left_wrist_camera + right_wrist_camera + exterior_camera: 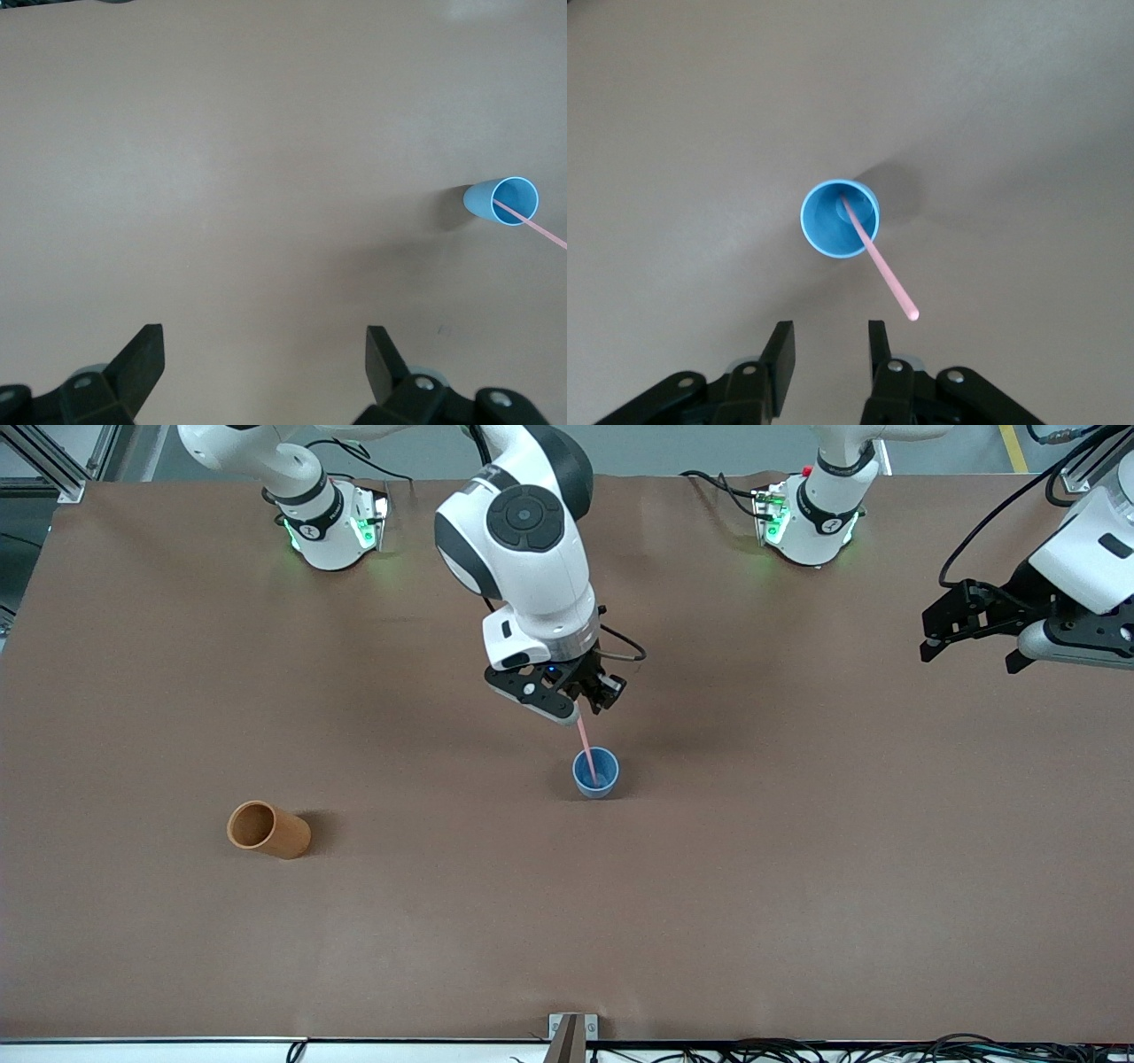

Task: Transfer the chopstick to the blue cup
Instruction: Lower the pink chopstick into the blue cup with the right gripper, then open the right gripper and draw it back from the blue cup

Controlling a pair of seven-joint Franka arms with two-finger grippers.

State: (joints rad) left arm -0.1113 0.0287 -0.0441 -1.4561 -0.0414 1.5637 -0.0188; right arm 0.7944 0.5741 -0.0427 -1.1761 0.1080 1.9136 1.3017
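Fingers (782, 354) of the right gripper (829, 347) stand apart above the blue cup (595, 772), gripping nothing.
Inside that cup the chopstick (877, 259) leans on the rim, free of the fingers. At its own end of the table (797, 868) the left gripper (263, 361) waits, wide open; an orange cup (268, 829) stands toward the right arm's end.

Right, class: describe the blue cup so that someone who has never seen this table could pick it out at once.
Start from the brown table and find the right gripper hanging over its middle. Directly under it stands the blue cup, upright, with a pale-pink chopstick leaning out of it. The only other cup, the orange-brown cup, is taller, holds nothing, and stands toward the right arm's end.
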